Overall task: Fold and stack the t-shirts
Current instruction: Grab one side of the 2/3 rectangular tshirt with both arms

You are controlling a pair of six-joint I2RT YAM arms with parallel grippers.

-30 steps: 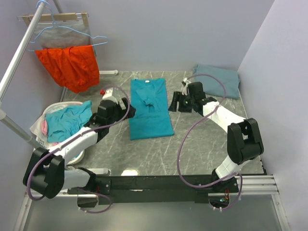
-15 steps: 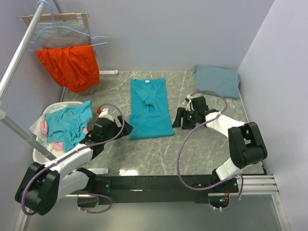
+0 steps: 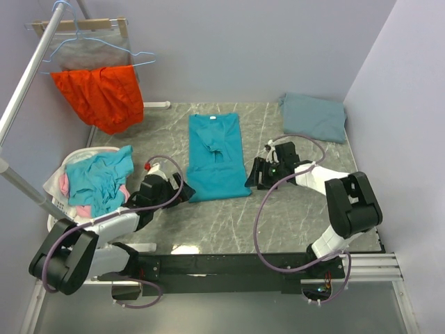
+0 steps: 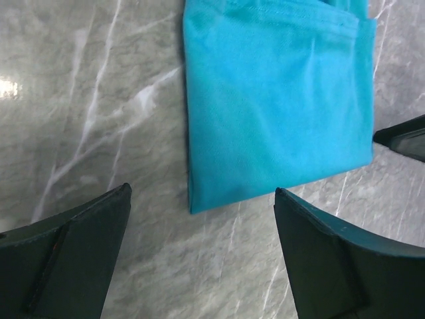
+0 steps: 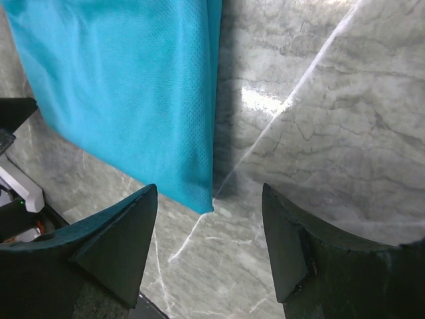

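Shirts lie in two spots when you look from above. The teal t-shirt [image 3: 217,156] is folded into a long flat strip in the middle of the table [image 3: 278,216], with its neck at the far end. The grey-blue t-shirt [image 3: 314,117] sits folded in the far right corner, well apart from it. Your left gripper [image 3: 183,188] is low by the teal shirt's near left corner. Your right gripper [image 3: 253,176] is low by its near right edge. A basket [image 3: 52,216] of clothes stands at the left, and an orange-red garment [image 3: 101,94] hangs behind it.

Now look through the left wrist camera. The left fingers [image 4: 73,246] stand wide apart and hold nothing. The shirt's near left corner lies between them on the table.

In the right wrist camera, the right fingers [image 5: 113,246] are wide too and hold nothing. The near right corner sits between them. They may be touching the cloth, but you cannot tell from here.
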